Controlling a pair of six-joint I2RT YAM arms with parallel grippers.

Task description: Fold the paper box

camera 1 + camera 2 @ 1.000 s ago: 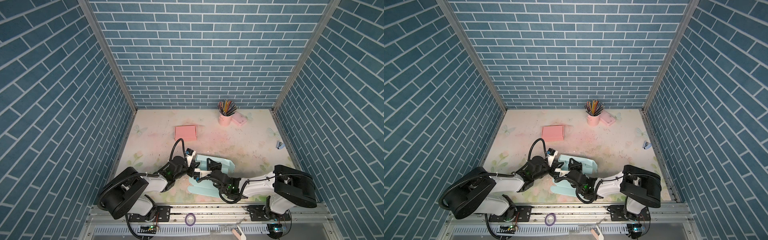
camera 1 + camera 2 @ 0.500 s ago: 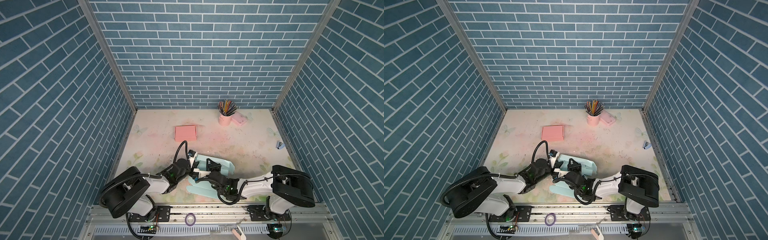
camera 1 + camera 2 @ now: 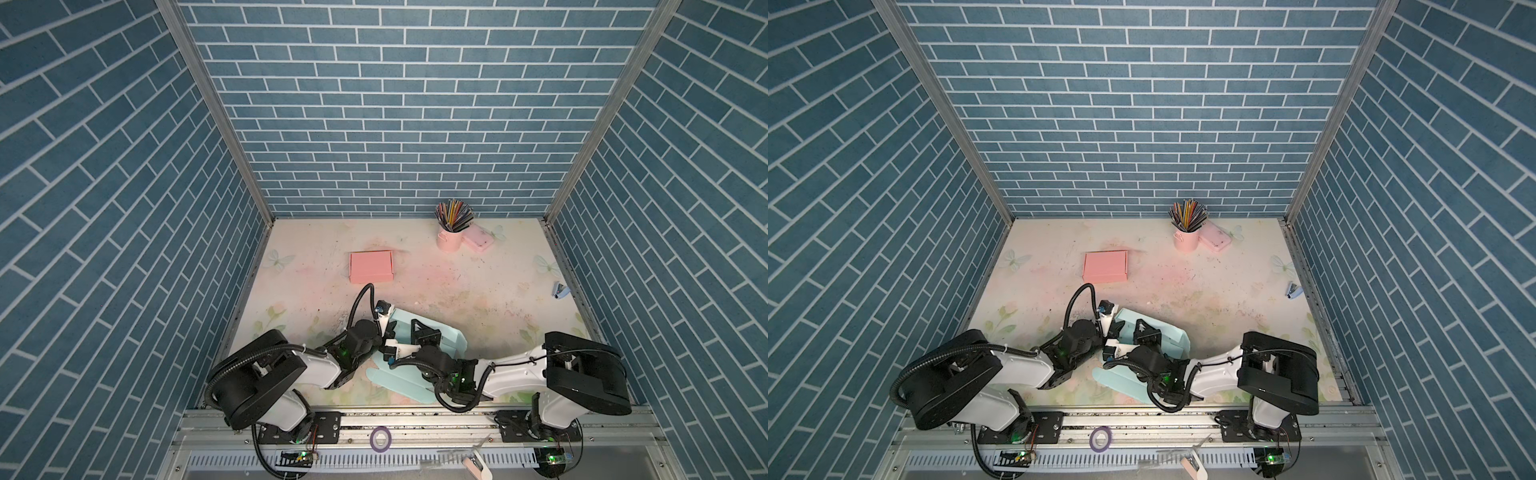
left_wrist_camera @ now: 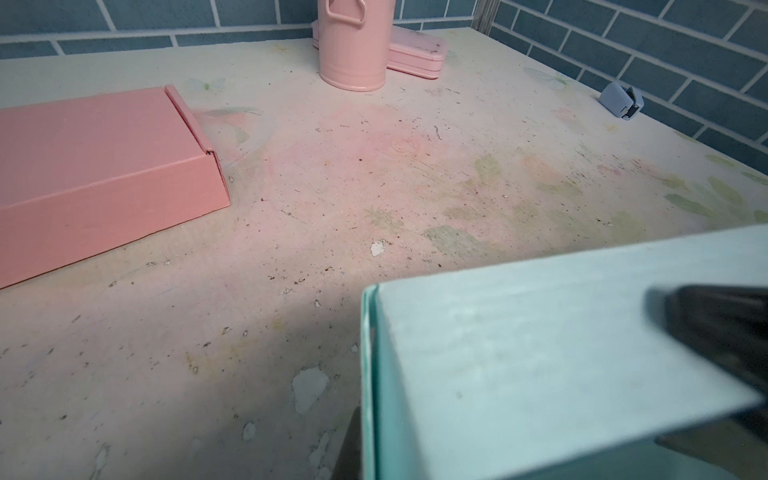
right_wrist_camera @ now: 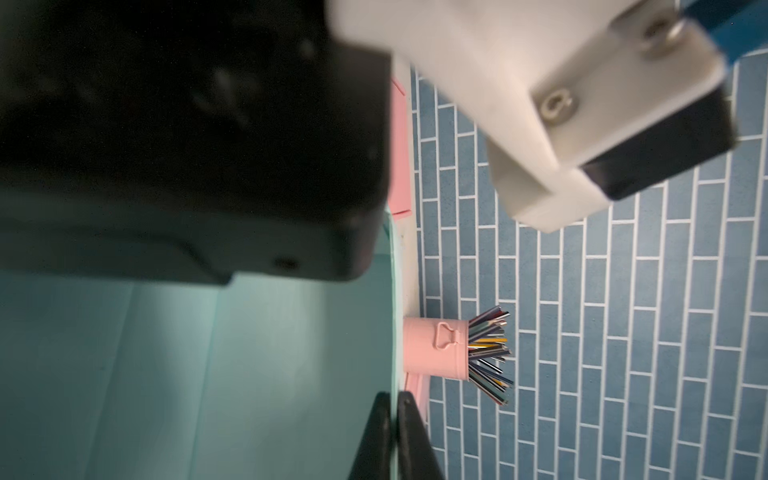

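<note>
**Box half folded at the worktop's near edge**
The box sits mid near edge of the worktop, some walls raised and the near flap still flat. The left gripper clamps 1 wall, and the right gripper pinches another wall's rim.

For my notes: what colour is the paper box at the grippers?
The paper box is light teal; best in left wrist view.

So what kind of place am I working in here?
Probably a staged robot test cell dressed as a craft desk: brick-print wall panels enclose a floral tabletop, with a pink pencil cup at the back.
</note>
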